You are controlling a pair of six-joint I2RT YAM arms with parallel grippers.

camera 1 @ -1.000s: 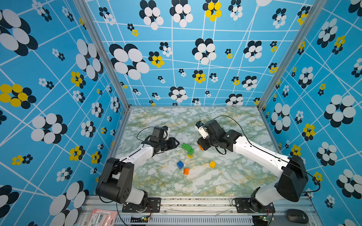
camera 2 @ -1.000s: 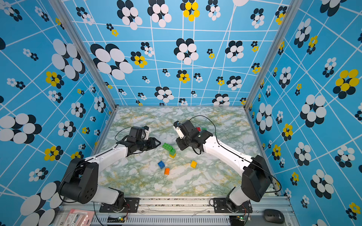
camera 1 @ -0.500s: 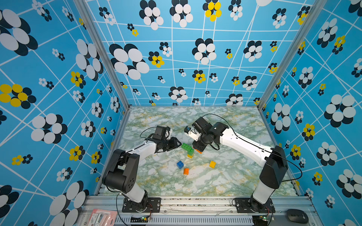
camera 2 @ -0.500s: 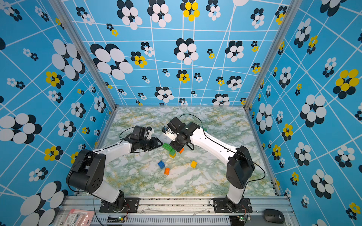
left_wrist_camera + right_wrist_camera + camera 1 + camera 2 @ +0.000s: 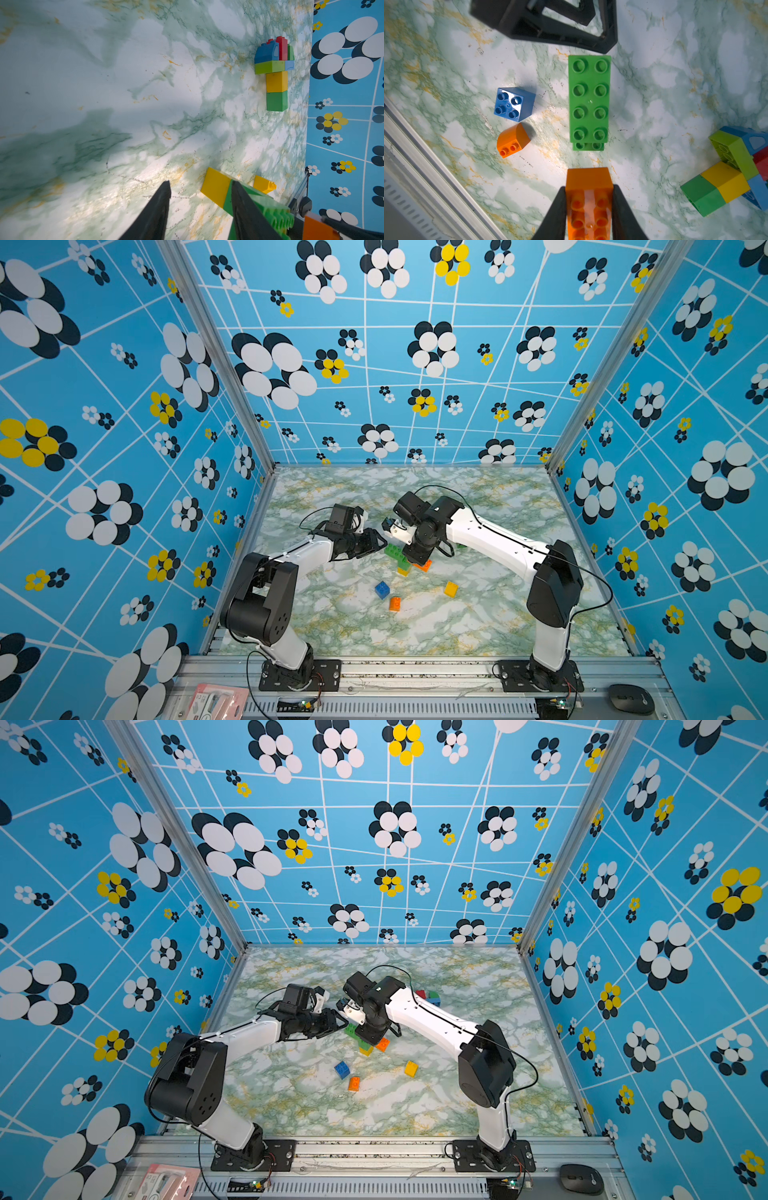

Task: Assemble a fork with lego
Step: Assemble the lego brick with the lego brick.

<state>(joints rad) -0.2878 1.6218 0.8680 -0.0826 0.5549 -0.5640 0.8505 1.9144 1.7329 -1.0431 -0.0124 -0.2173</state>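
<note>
Orange brick point(image 5: 588, 178): oblong, studs toward the wrist camera, pinched by its long sides in the right tool point(image 5: 589, 188), with a finger pressed flat on each flank. It sits low over the middle of the bench point(image 5: 478, 626), end-on to the green brick point(image 5: 588, 99) with a narrow gap between. Can't tell whether it touches the bench.

Green brick: long, eight studs up, lying on a shorter green one, with a yellow base point(image 5: 216, 191) under that. The stack stands mid-bench between the two arms.

Left tool point(image 5: 200, 184): spread, only bench between the fingers, gripping nothing. One finger point(image 5: 245, 207) reaches across just beyond the far end of the green brick. Contact not certain.

Loose, toward the front:
- blue brick point(image 5: 513, 104), square, studs up
- curved orange brick point(image 5: 512, 141), just beside the blue one, upright
- loose yellow brick point(image 5: 451, 588), apart, nearer the right arm

Built piece point(image 5: 274, 68): green, yellow, lime, blue and red bricks joined, lying flat behind the right arm, toward the back.

Front rail point(image 5: 415, 672): pink packet point(image 5: 216, 701) at the left end, print too small to read. Dark mouse point(image 5: 581, 1178) at the right end.
</note>
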